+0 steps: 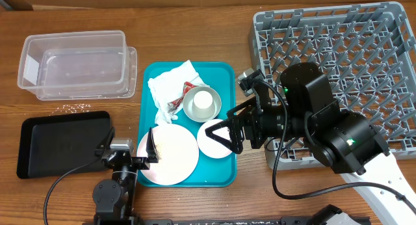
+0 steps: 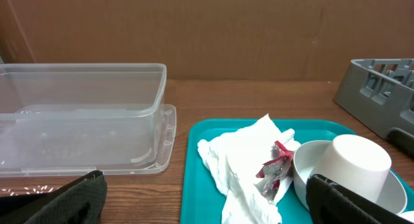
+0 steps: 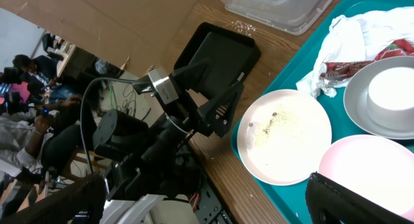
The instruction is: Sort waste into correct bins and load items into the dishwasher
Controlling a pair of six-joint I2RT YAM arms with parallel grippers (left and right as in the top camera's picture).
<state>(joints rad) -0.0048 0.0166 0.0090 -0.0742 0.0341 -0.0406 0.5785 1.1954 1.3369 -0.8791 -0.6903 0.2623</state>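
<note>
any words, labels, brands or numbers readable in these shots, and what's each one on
None can be read in any view.
Small red foil packet: any print is too crumpled and blurred to read.
Clear rectangular plastic tub: pale patch at its left end, nothing legible.
Large grey plastic dish rack: no marking visible.

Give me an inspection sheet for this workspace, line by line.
Surface: wooden table, loose white crumbs beside the black tray.
Job's things: clear tub and dish rack empty; teal tray holds napkins, red packet, crumb-strewn pink plate, pink bowl, white cup inside grey bowl.
Clutter: nothing seen.
End effectors: left end effector and right end effector open, holding nothing.
Cables: left arm's cable and right arm's cable hang loose.
Surroundings: cardboard wall behind; people seated beyond the table.
</note>
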